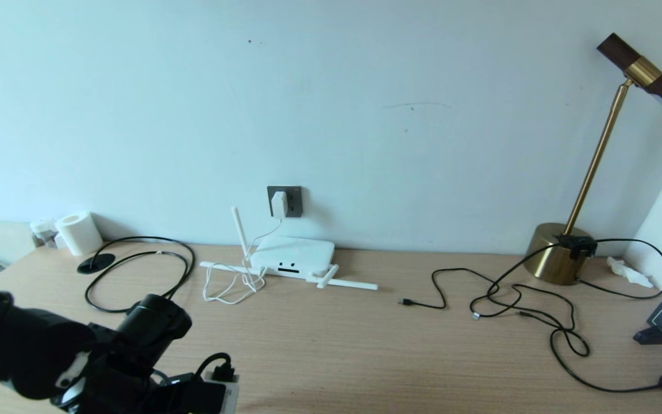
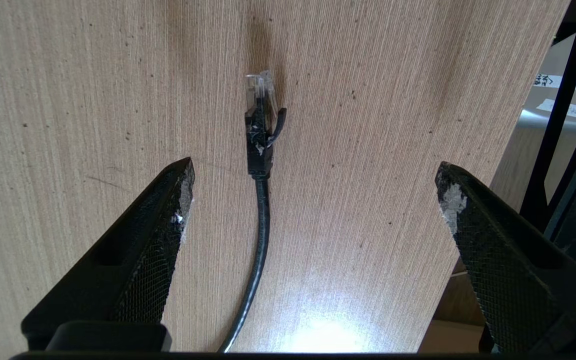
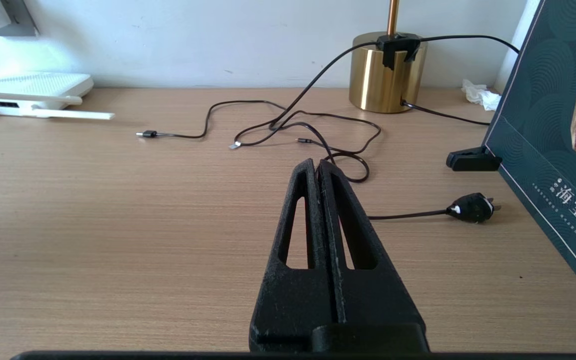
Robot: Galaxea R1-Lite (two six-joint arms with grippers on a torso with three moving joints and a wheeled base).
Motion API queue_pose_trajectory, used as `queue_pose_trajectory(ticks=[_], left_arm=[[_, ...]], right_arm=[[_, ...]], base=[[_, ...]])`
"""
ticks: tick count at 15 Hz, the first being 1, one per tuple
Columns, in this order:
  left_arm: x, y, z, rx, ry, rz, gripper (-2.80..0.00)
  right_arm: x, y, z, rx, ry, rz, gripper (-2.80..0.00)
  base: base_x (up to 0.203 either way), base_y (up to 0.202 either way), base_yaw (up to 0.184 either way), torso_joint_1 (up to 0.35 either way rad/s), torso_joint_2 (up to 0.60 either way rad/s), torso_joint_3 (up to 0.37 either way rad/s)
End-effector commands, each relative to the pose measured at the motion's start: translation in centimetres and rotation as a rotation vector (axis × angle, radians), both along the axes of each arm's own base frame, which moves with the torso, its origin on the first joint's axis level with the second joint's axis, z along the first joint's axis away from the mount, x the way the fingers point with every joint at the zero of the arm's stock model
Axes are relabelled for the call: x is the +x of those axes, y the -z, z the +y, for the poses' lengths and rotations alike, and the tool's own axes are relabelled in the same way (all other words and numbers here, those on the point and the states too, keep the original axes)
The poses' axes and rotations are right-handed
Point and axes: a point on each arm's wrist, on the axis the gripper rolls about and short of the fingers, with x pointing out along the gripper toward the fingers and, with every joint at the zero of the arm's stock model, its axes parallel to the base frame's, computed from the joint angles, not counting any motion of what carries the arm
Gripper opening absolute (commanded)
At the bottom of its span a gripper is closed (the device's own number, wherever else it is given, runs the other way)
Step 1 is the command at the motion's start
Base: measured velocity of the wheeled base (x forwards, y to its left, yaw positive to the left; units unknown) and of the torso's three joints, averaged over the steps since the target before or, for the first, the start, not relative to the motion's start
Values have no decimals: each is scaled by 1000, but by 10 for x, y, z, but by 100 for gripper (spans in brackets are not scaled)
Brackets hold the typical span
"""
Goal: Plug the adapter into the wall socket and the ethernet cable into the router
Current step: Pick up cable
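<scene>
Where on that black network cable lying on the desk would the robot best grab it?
Probably the black boot just behind the clear plug, coming from above with one of the open left fingers on each side. The ethernet cable lies flat and straight between them, so the plug tip stays free.

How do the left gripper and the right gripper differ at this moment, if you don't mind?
The left gripper stands wide open; the right gripper is shut, fingers pressed together. The left one points down at the ethernet cable lying between its fingers; the right one holds nothing and points across the table. Both are black with textured fingers.
</scene>
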Motion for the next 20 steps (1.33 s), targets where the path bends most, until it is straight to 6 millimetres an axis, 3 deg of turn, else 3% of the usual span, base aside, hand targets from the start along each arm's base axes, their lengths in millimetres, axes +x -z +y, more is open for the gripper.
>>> queue_pose_trajectory(ticks=[1, 19, 20], left_arm=[[1, 2, 0, 4, 6, 10, 0], [12, 14, -4, 15, 15, 43, 0], [12, 14, -4, 15, 15, 44, -256]], right_arm=[[1, 3, 0, 0, 0, 10, -280], [1, 3, 0, 0, 0, 11, -280], [1, 3, 0, 0, 0, 9, -280]], base=[[0, 0, 0, 0, 0, 0], [0, 0, 0, 0, 0, 0], [0, 0, 0, 0, 0, 0]])
